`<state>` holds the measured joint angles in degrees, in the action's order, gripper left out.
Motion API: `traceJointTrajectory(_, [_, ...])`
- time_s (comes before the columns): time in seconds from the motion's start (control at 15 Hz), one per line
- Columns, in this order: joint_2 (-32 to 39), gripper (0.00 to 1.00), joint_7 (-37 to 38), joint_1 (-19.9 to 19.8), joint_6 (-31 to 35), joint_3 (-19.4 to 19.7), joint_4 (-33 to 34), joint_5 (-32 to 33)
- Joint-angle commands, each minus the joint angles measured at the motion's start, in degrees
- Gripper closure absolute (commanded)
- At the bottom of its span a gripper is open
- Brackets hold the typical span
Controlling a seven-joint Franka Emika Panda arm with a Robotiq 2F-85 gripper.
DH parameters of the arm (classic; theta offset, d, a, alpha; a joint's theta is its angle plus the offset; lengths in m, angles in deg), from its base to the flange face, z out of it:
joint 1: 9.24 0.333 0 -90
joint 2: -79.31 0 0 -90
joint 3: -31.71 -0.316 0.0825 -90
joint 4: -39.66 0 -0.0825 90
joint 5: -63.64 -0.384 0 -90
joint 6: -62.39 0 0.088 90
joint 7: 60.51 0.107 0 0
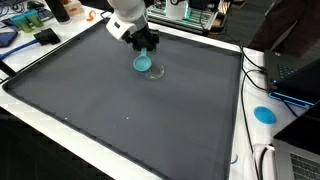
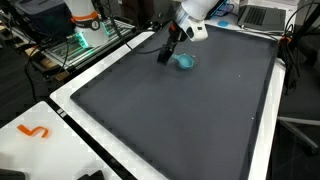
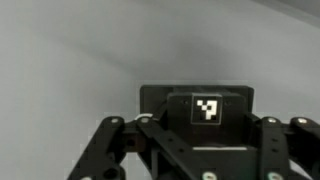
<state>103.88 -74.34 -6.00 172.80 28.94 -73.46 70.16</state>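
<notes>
A small round blue object (image 1: 142, 63) (image 2: 185, 61) hangs just above the far part of a large dark grey mat (image 1: 130, 110) (image 2: 190, 120), with a clear glassy piece (image 1: 156, 72) touching its side. My black gripper (image 1: 146, 44) (image 2: 166, 55) hangs just above the blue object, holding it. Its jaws look spread apart in an exterior view. The wrist view shows only the gripper body with a black-and-white marker tag (image 3: 207, 108), the linkage arms spread wide, and grey mat beyond. The fingertips are out of that frame.
A white table rim (image 1: 240, 120) surrounds the mat. A blue disc (image 1: 264, 113), a laptop (image 1: 296, 75) and cables lie off one side. An orange hook-shaped piece (image 2: 35, 131) sits on the white edge. Equipment and another laptop (image 2: 262, 14) crowd the far side.
</notes>
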Motion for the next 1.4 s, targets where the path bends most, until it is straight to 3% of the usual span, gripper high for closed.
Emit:
traceJointTrajectory(0.0, [-0.9, 0.72, -0.7, -0.9, 0.8, -0.3, -1.7, 0.4])
traceJointTrajectory(1.33, [-13.3, 0.72, -5.5, -1.8, 4.2, -1.0, -6.3, -1.2])
